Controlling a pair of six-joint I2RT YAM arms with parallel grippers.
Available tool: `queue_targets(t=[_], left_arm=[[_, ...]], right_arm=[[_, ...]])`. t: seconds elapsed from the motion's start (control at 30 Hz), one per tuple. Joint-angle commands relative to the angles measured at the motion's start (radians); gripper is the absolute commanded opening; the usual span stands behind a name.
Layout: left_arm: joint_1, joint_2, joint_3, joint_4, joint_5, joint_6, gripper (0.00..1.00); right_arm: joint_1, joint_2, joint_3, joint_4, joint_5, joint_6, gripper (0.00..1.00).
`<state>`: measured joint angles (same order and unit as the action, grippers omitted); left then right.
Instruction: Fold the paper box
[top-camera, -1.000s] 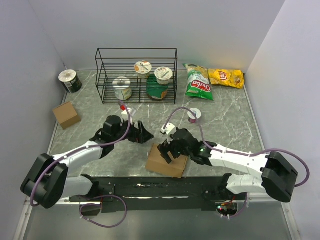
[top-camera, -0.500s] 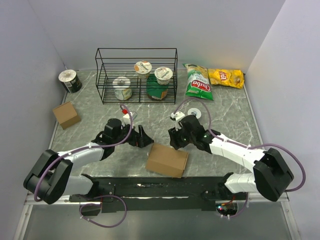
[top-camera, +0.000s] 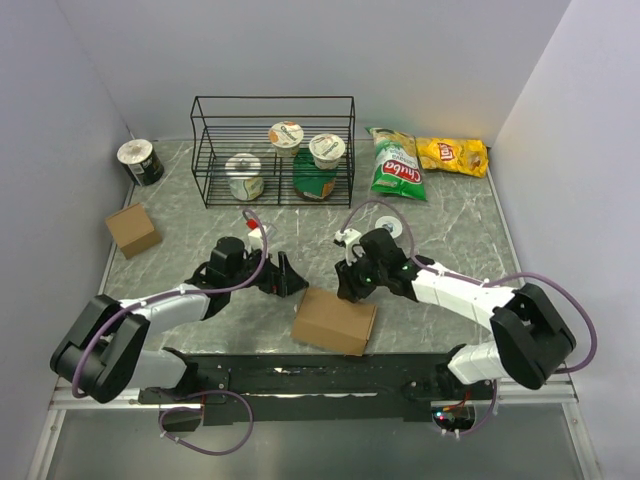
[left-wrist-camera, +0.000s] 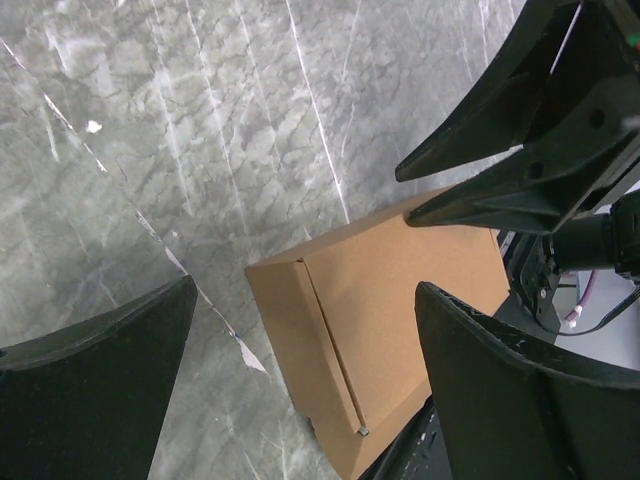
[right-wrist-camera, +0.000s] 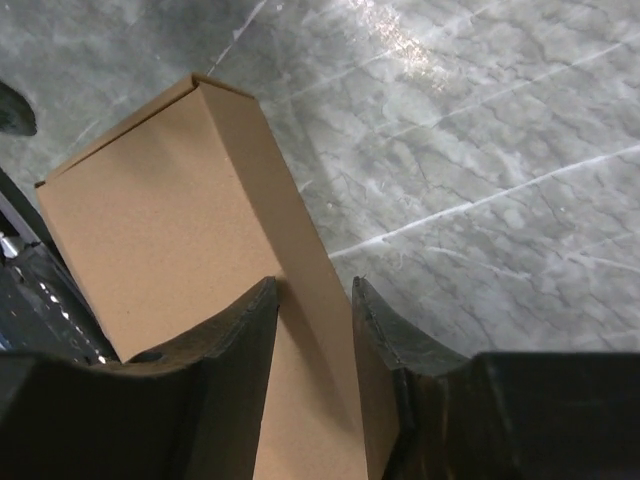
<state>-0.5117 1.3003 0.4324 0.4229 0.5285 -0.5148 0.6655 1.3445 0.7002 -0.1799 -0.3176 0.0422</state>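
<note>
The paper box (top-camera: 335, 320) lies closed as an oblong brown carton near the table's front edge; it also shows as the carton (left-wrist-camera: 390, 320) and the carton (right-wrist-camera: 160, 230). My left gripper (top-camera: 293, 275) hangs wide open just left of and beyond the carton's far left corner, and in the left wrist view that gripper (left-wrist-camera: 305, 290) has nothing between its fingers. My right gripper (top-camera: 347, 285) hovers over the carton's far edge. In the right wrist view that gripper (right-wrist-camera: 312, 285) has its jaws a narrow gap apart, straddling the carton's top ridge without clamping it.
A black wire rack (top-camera: 272, 150) with yogurt cups stands at the back. A small cube-like cardboard box (top-camera: 132, 229) and a can (top-camera: 140, 162) sit at the left. Chip bags (top-camera: 397, 165) and a small white-lidded cup lie at the right. A black rail (top-camera: 300, 375) runs along the front.
My right gripper has shifted slightly by the carton's far edge, and its jaws have narrowed a lot. The left gripper stays open, shifted slightly.
</note>
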Motion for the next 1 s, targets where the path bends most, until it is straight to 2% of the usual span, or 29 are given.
queue_targets(t=[0.0,0.2,0.37,0.53,0.77,0.87,0.9,0.97], left_arm=[[-0.001,0.013,0.040,0.048,0.039,0.025,0.97],[-0.001,0.005,0.035,0.068,0.067,0.041,0.97],[-0.001,-0.012,0.028,0.082,0.067,0.044,0.96],[-0.001,-0.004,0.042,0.082,0.010,0.021,0.96],[-0.001,0.057,0.026,0.235,0.039,-0.083,0.96],[0.002,0.067,0.025,0.254,0.022,-0.085,0.96],[0.012,0.065,0.031,0.251,0.019,-0.091,0.96],[0.071,0.059,0.017,0.308,0.033,-0.157,0.96]], right_arm=[[-0.020,0.041,0.038,0.023,-0.035,-0.015,0.40],[-0.059,0.105,0.067,0.002,-0.032,0.015,0.32],[-0.078,0.160,0.100,-0.018,-0.035,0.016,0.32],[-0.089,0.193,0.128,-0.030,-0.021,0.012,0.32],[-0.125,0.205,0.150,-0.046,0.008,0.041,0.34],[-0.126,0.132,0.114,-0.006,-0.043,0.001,0.44],[-0.124,0.107,0.085,0.012,-0.088,-0.014,0.58],[-0.115,0.037,0.065,0.016,-0.132,-0.033,0.74]])
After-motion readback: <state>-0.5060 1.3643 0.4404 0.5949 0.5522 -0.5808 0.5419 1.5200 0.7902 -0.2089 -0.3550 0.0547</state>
